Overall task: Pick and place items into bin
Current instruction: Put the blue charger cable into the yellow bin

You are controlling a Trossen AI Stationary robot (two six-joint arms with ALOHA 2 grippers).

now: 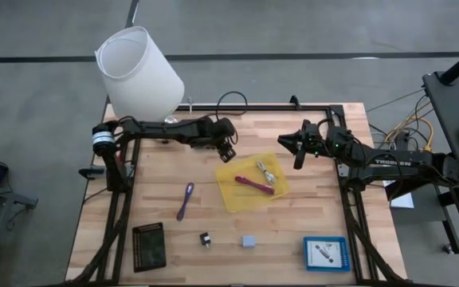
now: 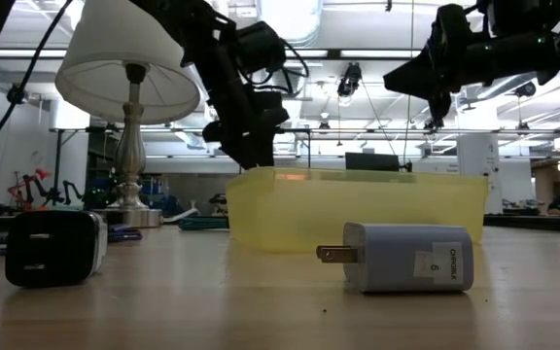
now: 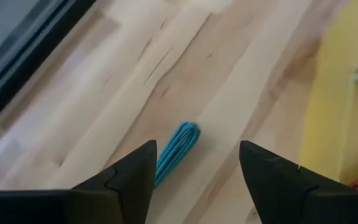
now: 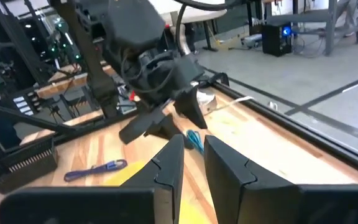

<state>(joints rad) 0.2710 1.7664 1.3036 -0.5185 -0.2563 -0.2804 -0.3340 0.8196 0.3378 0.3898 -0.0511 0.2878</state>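
My left gripper (image 3: pixel 194 163) is open and points down over a teal cord (image 3: pixel 178 148), which lies flat on the wood beside the far left corner of the yellow bin (image 1: pixel 231 199). One fingertip (image 3: pixel 135 171) stands beside the cord's end without clearly touching it. The bin holds a magenta cord (image 1: pixel 254 184) and a silver-grey cord (image 1: pixel 264 170). My right gripper (image 1: pixel 296 148) hovers off the bin's far right side, open by a narrow gap (image 4: pixel 194 163). A purple cord (image 1: pixel 185 201), a tiny black piece (image 1: pixel 205 238) and a grey-blue cube (image 1: pixel 249 241) lie on the table.
A white lamp (image 1: pixel 140 73) stands at the far left corner. A black open basket (image 1: pixel 149 245) lies at the near left, and a blue tray with a white packet (image 1: pixel 326 253) at the near right. The grey-blue cube lies between the bin and the near edge.
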